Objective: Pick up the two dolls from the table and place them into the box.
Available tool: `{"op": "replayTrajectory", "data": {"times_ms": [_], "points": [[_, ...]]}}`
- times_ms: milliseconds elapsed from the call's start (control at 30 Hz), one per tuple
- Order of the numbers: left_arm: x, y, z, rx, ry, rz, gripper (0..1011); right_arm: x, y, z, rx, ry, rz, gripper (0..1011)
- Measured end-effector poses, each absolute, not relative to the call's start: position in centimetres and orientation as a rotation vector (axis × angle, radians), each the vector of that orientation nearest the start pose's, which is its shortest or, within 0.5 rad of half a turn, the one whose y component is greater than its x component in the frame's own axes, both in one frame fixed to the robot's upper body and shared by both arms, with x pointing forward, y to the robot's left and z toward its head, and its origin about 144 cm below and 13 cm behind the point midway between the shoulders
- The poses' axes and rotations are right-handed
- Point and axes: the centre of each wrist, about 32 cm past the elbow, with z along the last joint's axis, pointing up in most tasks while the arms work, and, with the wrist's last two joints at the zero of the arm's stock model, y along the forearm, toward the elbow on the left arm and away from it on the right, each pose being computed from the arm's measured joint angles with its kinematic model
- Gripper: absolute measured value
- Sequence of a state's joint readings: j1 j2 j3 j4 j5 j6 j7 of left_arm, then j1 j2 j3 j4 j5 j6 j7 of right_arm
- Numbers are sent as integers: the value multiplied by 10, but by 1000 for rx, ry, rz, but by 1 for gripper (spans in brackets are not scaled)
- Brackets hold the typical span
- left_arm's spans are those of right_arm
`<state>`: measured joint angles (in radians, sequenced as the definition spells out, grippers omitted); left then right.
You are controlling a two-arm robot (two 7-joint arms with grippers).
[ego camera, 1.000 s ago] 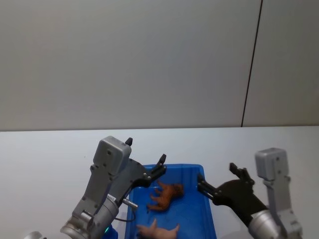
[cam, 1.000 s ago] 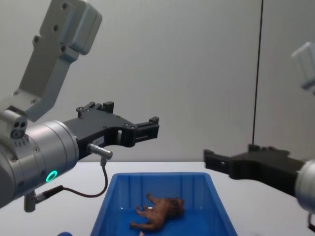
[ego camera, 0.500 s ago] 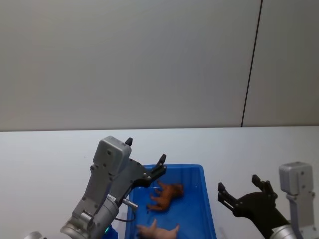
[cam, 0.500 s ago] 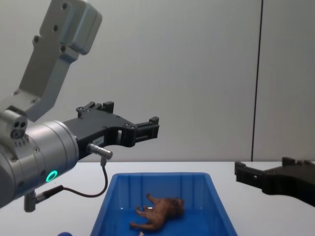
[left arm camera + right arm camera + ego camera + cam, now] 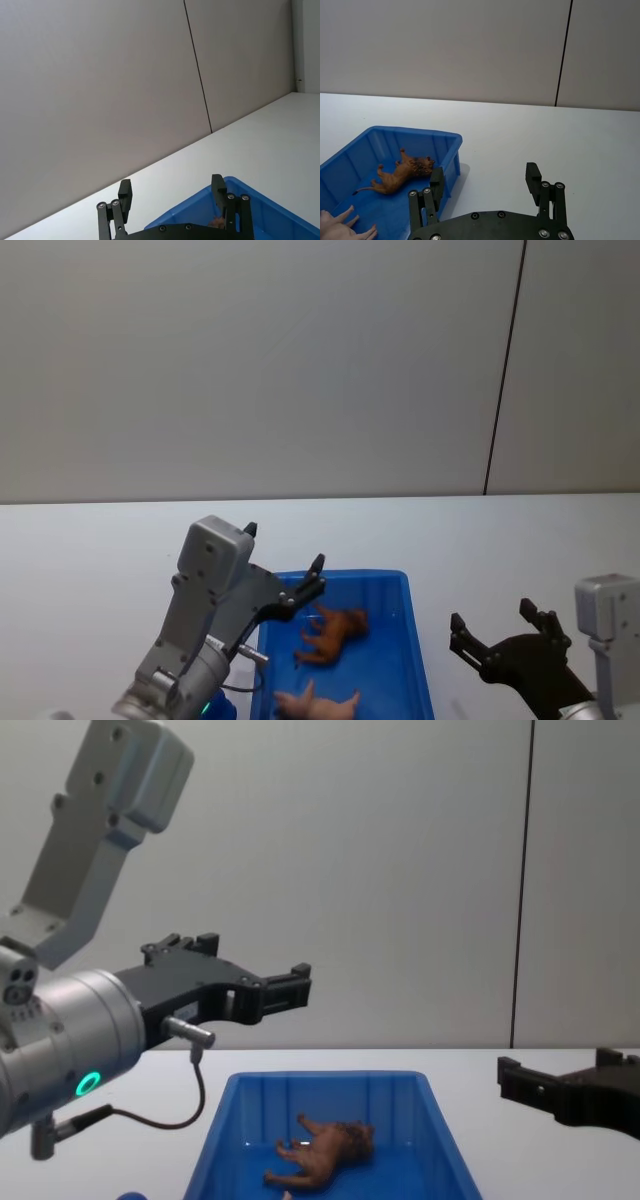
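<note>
Seemingly done: find brown doll, pink doll inside box, lower centre. Note left gripper spread, nearer; right gripper spread too.

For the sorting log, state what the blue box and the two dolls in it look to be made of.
Box: moulded plastic, probably; even bright blue, ribbed walls, rolled rim, soft sheen. Reddish-brown doll: likely hard plastic or vinyl; moulded mane texture, stiff legs, matte. Pale pink doll: seemingly similar plastic, smooth; partly cut off, so less certain.
</note>
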<state>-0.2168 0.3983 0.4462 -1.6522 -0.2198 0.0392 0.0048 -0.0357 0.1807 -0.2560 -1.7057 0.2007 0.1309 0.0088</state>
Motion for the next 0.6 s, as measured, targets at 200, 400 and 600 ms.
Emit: {"op": "replayTrajectory", "data": {"times_ms": [200, 400, 600], "points": [[479, 208, 1205, 89, -208, 1172, 1001, 436, -193, 1162, -45, 82, -1288, 1000], [472, 215, 1205, 108, -157, 1201, 1001, 435, -193, 1161, -46, 82, -1290, 1001], [466, 221, 1202, 131, -100, 1228, 1001, 435, -193, 1161, -46, 83, -1291, 1001]]}}
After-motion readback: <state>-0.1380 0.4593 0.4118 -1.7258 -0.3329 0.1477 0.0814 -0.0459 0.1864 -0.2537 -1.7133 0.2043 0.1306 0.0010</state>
